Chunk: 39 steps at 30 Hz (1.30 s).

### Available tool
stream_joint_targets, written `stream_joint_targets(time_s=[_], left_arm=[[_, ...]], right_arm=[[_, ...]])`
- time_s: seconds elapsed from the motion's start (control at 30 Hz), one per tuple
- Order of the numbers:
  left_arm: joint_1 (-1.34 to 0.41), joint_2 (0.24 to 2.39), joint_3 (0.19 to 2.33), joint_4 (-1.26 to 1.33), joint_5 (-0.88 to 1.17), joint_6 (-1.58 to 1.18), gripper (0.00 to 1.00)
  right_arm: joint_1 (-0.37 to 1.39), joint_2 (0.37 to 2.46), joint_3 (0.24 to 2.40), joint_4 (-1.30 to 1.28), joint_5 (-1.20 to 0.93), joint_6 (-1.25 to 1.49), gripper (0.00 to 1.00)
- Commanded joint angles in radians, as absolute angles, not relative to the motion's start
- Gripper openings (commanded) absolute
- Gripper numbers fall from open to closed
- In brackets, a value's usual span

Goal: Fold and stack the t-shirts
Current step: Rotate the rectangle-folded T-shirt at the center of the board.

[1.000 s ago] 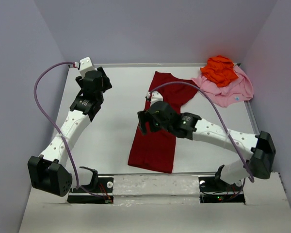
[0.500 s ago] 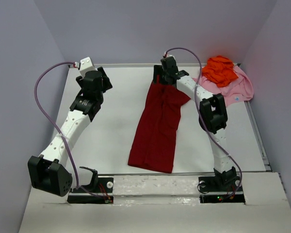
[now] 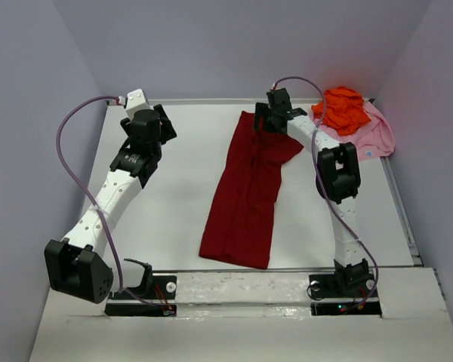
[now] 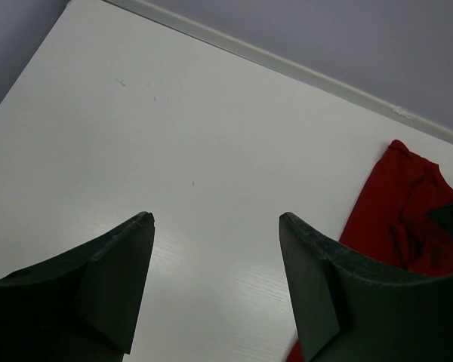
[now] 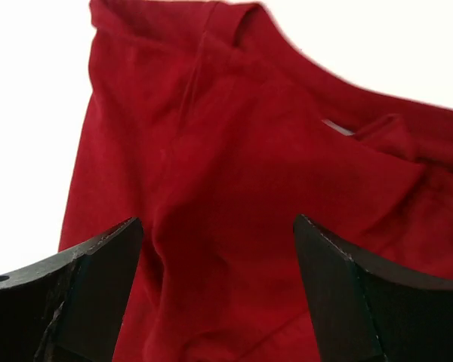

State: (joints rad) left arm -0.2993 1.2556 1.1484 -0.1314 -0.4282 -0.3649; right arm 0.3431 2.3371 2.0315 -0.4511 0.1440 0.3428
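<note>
The dark red t-shirt (image 3: 245, 188) lies in a long narrow strip down the middle of the table, one sleeve sticking out at its far right. My right gripper (image 3: 266, 123) hovers open over that far end, with wrinkled red cloth (image 5: 234, 151) below its spread fingers (image 5: 98, 279) and nothing between them. At the far left, my left gripper (image 3: 160, 121) stands open over bare table (image 4: 174, 128); the red t-shirt's far edge (image 4: 408, 204) shows to its right. The orange t-shirt (image 3: 340, 108) sits crumpled on the pink t-shirt (image 3: 366, 139) in the far right corner.
A raised rail (image 3: 204, 100) runs along the table's far edge, with grey walls on three sides. The right arm's purple cable (image 3: 306, 81) arches above the shirt pile. Both arm bases (image 3: 241, 290) sit at the near edge.
The right arm has swung from the middle of the red t-shirt up to its far end, then drifted slightly right, staying open. The left arm has not moved.
</note>
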Motion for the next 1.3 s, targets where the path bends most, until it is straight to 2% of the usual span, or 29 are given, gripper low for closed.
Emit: stream_joint_targets(time_s=[0.0, 0.07, 0.33, 0.47, 0.7, 0.87, 1.07, 1.27], left_arm=[[-0.295, 1.261, 1.178, -0.107, -0.425, -0.373, 0.77], [-0.295, 1.262, 1.178, -0.109, -0.423, -0.373, 0.77], [-0.293, 1.267, 1.177, -0.109, -0.426, -0.371, 0.77], [-0.293, 1.267, 1.177, -0.109, -0.426, -0.371, 0.77], [-0.291, 1.273, 1.175, -0.109, -0.416, -0.374, 0.77], [-0.293, 1.278, 1.177, -0.109, -0.416, -0.374, 0.77], [-0.293, 1.290, 1.174, -0.104, -0.410, -0.377, 0.77], [-0.293, 1.298, 1.173, -0.104, -0.402, -0.382, 0.77]], right_arm=[[0.357, 2.388, 2.062, -0.463, 0.030, 0.354, 0.86], [0.357, 2.424, 2.112, -0.477, 0.005, 0.354, 0.86], [0.357, 2.631, 2.351, -0.525, -0.343, 0.357, 0.85], [0.357, 2.700, 2.425, -0.514, -0.428, 0.368, 0.85], [0.296, 2.770, 2.451, -0.307, -0.653, 0.535, 0.86], [0.275, 2.832, 2.532, -0.252, -0.710, 0.604, 0.85], [0.265, 2.768, 2.543, -0.259, -0.727, 0.526, 0.86], [0.265, 2.529, 2.442, -0.302, -0.703, 0.391, 0.86]])
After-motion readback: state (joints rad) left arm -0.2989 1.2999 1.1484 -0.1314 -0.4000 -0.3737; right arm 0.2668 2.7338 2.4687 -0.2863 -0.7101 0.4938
